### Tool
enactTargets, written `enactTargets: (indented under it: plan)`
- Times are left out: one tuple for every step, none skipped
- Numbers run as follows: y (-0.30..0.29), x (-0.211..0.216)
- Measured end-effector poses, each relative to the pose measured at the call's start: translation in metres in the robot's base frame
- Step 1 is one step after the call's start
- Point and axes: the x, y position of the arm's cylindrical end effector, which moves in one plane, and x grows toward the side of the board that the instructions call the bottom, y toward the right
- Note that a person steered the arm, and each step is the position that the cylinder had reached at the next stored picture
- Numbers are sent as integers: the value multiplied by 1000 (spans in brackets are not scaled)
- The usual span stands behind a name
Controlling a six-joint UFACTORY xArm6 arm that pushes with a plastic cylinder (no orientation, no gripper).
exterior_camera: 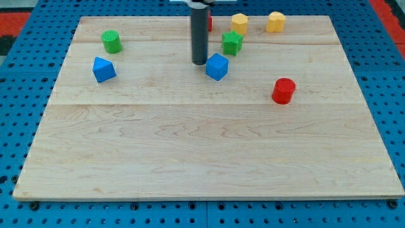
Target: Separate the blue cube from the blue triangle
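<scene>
The blue cube [217,66] sits turned at an angle near the middle of the board's top half, just below the green star [232,43]. The blue triangle [103,69] lies far off at the view's left. My tip [200,63] rests on the board right beside the cube's upper left edge, touching or nearly touching it. The rod rises straight up and hides most of the red star [209,23] behind it.
A green cylinder [112,42] stands above the blue triangle at the upper left. Two yellow blocks [239,24] [275,21] sit along the top edge. A red cylinder [283,90] stands at the right. The wooden board [202,158] lies on a blue pegboard.
</scene>
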Motion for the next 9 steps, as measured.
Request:
enactTargets:
  plan:
    - [-33,61]
    - [-111,64]
    - [-168,108]
    - [-268,58]
    - [-249,0]
    - [-136,3]
    - [-137,23]
    - [-210,21]
    - [-216,49]
